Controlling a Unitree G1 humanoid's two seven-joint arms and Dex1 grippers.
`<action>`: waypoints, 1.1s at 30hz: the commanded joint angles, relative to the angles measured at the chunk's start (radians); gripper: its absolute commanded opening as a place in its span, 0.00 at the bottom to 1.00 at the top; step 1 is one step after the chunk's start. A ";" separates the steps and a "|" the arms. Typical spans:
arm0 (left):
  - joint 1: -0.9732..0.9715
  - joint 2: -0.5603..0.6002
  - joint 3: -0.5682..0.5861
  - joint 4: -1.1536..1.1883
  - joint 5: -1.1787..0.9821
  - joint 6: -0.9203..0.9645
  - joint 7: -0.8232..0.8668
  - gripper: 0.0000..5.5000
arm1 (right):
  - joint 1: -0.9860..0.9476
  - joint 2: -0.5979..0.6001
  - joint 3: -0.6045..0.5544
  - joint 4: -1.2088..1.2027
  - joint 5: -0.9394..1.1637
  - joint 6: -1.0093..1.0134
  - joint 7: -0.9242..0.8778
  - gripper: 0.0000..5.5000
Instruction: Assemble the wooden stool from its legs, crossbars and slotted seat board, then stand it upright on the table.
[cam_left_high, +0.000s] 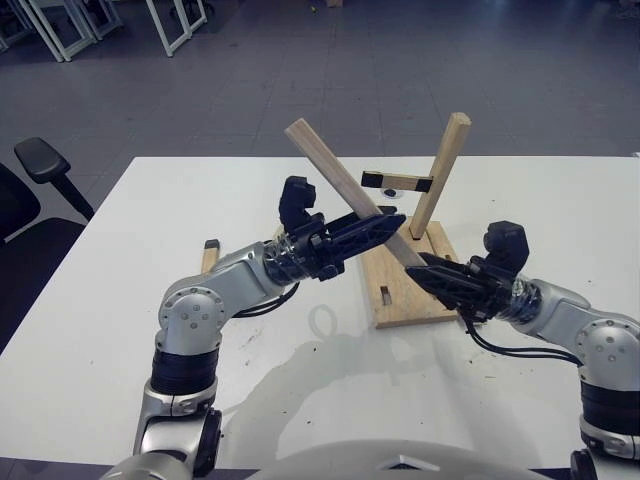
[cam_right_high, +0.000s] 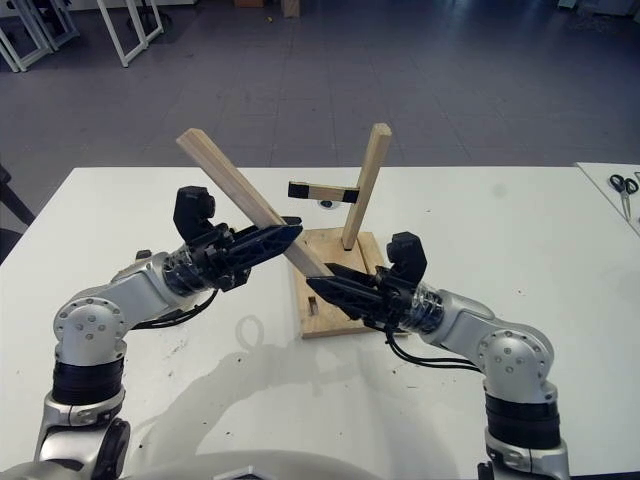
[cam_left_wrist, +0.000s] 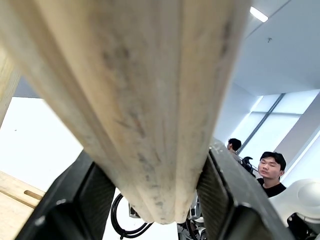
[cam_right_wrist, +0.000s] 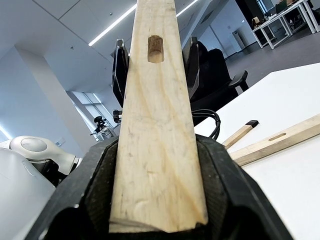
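— Grippers: how do they stand?
— Both the left gripper (cam_left_high: 392, 224) and the right gripper (cam_left_high: 418, 264) pinch the tilted pale wooden leg (cam_left_high: 325, 160), the right at its lower end.
— Seat?
— The flat slotted wooden seat board (cam_left_high: 395, 310) lies on the white table (cam_left_high: 120, 300). An upright wooden leg (cam_left_high: 440, 170) bearing a black-tipped wooden crossbar (cam_left_high: 398, 182) stands in it.

your left gripper (cam_left_high: 385, 228) and right gripper (cam_left_high: 425, 268) both point inward, elbows bent, each clamped on the same tilted leg (cam_left_high: 330, 165).
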 joint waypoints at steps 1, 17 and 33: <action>-0.007 0.031 -0.006 0.030 0.079 0.001 -0.020 0.38 | -0.003 -0.017 -0.006 0.002 -0.021 -0.015 -0.009 0.37; -0.001 0.005 0.109 0.190 0.456 -0.315 0.049 0.37 | -0.062 -0.189 0.224 0.198 -0.803 -0.392 -0.107 0.57; 0.027 0.003 0.021 0.210 0.666 -0.390 -0.062 0.37 | -0.084 -0.373 0.596 0.234 -1.333 -0.620 0.091 0.57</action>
